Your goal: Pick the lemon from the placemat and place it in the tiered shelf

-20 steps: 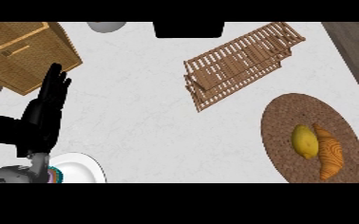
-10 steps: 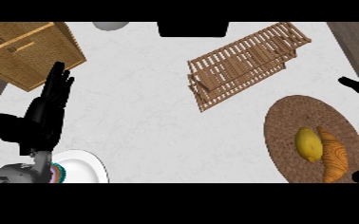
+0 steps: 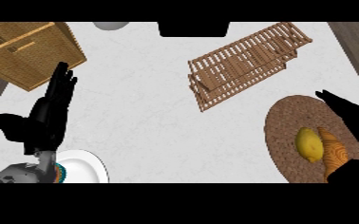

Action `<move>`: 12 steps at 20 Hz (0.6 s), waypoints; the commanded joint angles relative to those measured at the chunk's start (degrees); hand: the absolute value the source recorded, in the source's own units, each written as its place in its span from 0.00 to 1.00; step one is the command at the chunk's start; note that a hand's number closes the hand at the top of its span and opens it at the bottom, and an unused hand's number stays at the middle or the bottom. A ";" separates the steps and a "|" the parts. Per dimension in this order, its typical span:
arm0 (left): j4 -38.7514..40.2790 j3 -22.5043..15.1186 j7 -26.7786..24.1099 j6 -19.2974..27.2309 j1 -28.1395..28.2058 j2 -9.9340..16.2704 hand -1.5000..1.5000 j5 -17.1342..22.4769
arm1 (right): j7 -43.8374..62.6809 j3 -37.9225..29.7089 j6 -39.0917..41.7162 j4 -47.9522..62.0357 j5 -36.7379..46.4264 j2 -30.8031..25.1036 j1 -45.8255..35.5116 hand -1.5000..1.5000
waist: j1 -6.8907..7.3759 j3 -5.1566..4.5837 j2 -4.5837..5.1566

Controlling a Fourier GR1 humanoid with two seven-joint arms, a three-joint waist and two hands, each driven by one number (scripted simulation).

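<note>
Fingers [image 3: 60, 83] of the left hand [image 3: 45, 116] are straight and hold nothing; we see it resting at the desk's [image 3: 147, 118] left edge. The right hand [image 3: 342, 108] enters over the placemat [image 3: 284, 133]; we cannot tell its finger state. The lemon [image 3: 308, 144] lies on the placemat, touching a croissant [image 3: 334, 153], apart from the tiered shelf [image 3: 242, 64].

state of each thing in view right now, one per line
lemon: lying on the placemat, touching the croissant, not held
tiered shelf: holds nothing
left hand: open, resting at the view's left
right hand: above the placemat's right edge, grip unclear
plate: partly under left forearm
</note>
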 commanded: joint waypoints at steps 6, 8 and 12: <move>-4.63 2.54 5.59 -1.35 0.78 -0.07 0.50 -2.65 | 2.39 1.53 2.98 6.86 10.21 8.40 -1.46 0.00 | -0.37 0.06 -0.11; 0.52 3.54 0.23 -3.33 -0.29 -2.51 0.50 -2.72 | -2.05 2.77 0.44 10.45 14.72 10.50 0.09 0.00 | -0.53 0.06 -0.04; -0.16 4.73 -0.50 -4.27 2.41 -4.08 0.50 -4.51 | -4.84 0.01 2.36 9.40 16.51 11.32 3.29 0.00 | -0.68 0.05 -0.11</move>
